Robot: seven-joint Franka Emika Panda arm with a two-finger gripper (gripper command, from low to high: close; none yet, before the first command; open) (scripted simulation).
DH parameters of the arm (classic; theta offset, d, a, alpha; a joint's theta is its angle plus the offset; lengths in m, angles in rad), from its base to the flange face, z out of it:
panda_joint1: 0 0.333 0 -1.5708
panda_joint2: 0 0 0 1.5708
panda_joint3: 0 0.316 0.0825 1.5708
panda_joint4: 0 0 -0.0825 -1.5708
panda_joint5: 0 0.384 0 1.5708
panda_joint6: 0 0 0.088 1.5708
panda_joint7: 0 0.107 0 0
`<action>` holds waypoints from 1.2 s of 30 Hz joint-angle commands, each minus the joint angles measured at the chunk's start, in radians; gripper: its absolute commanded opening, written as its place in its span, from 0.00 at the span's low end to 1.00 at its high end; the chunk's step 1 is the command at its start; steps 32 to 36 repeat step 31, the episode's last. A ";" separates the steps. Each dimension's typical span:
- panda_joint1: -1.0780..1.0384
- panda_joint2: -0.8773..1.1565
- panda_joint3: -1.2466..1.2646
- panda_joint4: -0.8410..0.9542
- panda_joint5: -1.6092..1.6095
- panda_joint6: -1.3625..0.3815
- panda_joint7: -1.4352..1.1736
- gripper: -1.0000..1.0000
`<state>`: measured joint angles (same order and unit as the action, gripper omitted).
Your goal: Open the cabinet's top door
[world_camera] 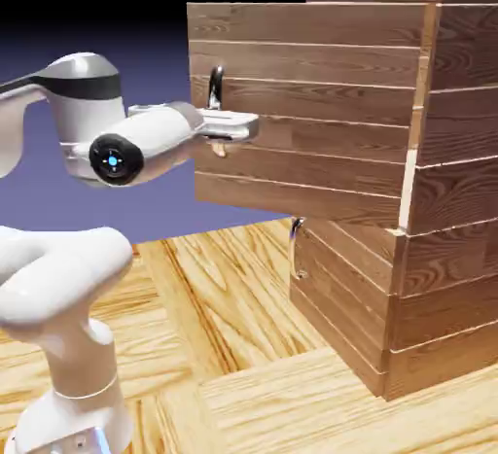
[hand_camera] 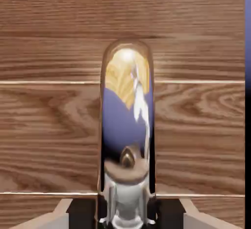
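Nearest the hand camera is the handle (hand_camera: 126, 125), a curved polished metal bar that fills the middle of the hand view from its lower edge upward and mirrors the tabletop and backdrop in its surface. Two grey fingertips (hand_camera: 81, 213) show at the bottom of that view, one on each side of the bar's foot, so the jaws are narrow and clamped on the handle. Behind it run horizontal wood planks of the top door (world_camera: 302, 112). From the exterior view the gripper (world_camera: 231, 129) reaches level from the left to the door's left edge, where the handle (world_camera: 215, 87) rises above it. The cabinet (world_camera: 438, 248) stands at the right on the wooden tabletop (world_camera: 224, 296). The top door is swung out from the cabinet front: its left edge overhangs well to the left of the lower door (world_camera: 340, 287), and pale edge shows at its right side by the corner, where it appears to be hinged. Lower door looks flush, its own handle (world_camera: 297, 248) untouched. Judgement: step in hand is the pull, grasp made, door partly open. Next move calls for drawing the handle along an arc about the right-hand hinge, wrist turning with the door so the bar does not slip out. Risk: a straight pull would fight the hinge.
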<state>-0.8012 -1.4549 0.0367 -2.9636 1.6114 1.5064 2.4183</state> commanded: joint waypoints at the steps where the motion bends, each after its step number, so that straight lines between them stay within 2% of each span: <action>1: 0.000 0.032 -0.036 0.011 -0.036 -0.029 -0.021 0.00; 13: 0.106 0.464 -0.392 0.245 -0.417 -0.333 -0.257 0.00; 30: 0.427 1.064 -0.767 0.769 -0.704 -0.801 -0.561 0.00; 31: 0.427 1.064 -0.767 0.769 -0.704 -0.801 -0.561 1.00; 36: 0.427 1.064 -0.767 0.769 -0.704 -0.801 -0.561 1.00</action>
